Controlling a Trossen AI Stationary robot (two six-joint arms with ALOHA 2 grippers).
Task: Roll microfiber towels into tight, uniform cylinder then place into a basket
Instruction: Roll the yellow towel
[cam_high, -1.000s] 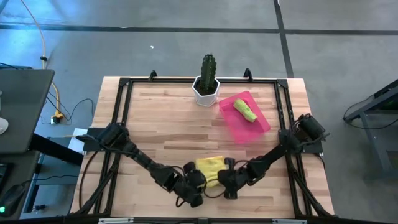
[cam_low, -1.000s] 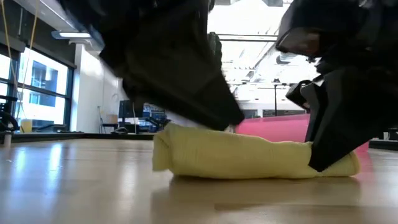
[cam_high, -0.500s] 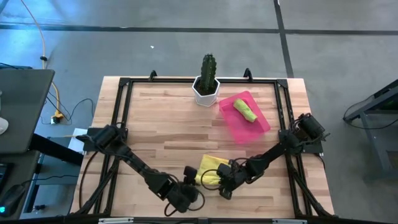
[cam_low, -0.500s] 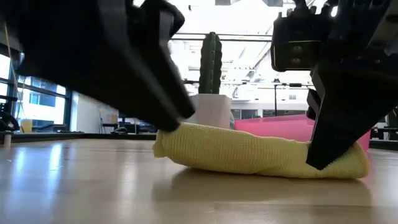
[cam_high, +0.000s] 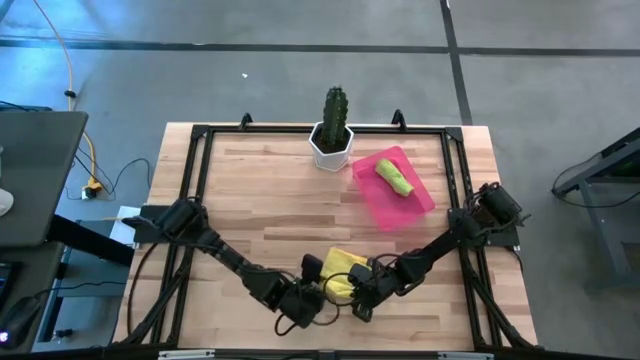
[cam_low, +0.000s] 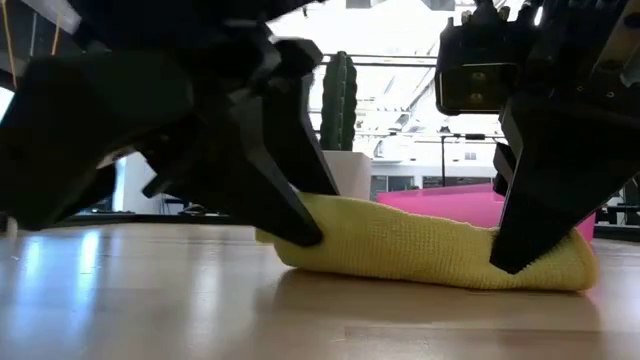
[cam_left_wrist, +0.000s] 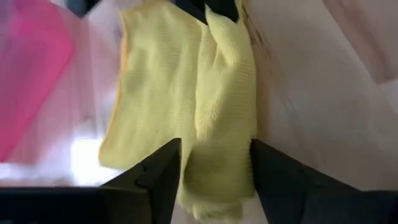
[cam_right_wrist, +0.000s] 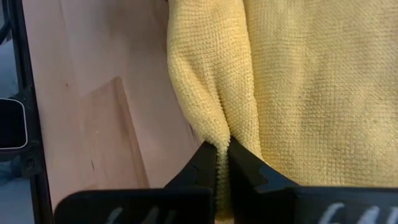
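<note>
Overhead, the yellow towel (cam_high: 340, 272) lies near the table's (cam_high: 270, 200) front edge, between the left gripper (cam_high: 318, 292) and the right gripper (cam_high: 358, 293). The lime green towel (cam_high: 396, 179), rolled, sits in the pink basket (cam_high: 385, 205) beside the potted cactus (cam_high: 333, 125).

At table height, the yellow towel (cam_low: 430, 250) forms a low roll — dark fingers press on each end, the basket (cam_low: 460, 203) behind.

From the left wrist, the left gripper (cam_left_wrist: 214, 165) stands partly open, straddling the towel's (cam_left_wrist: 186, 106) folded ridge without clamping it.

From the right wrist, the right gripper (cam_right_wrist: 222, 155) is pinched tight on a fold of the yellow towel (cam_right_wrist: 298, 81) — fingertips almost meeting.
</note>
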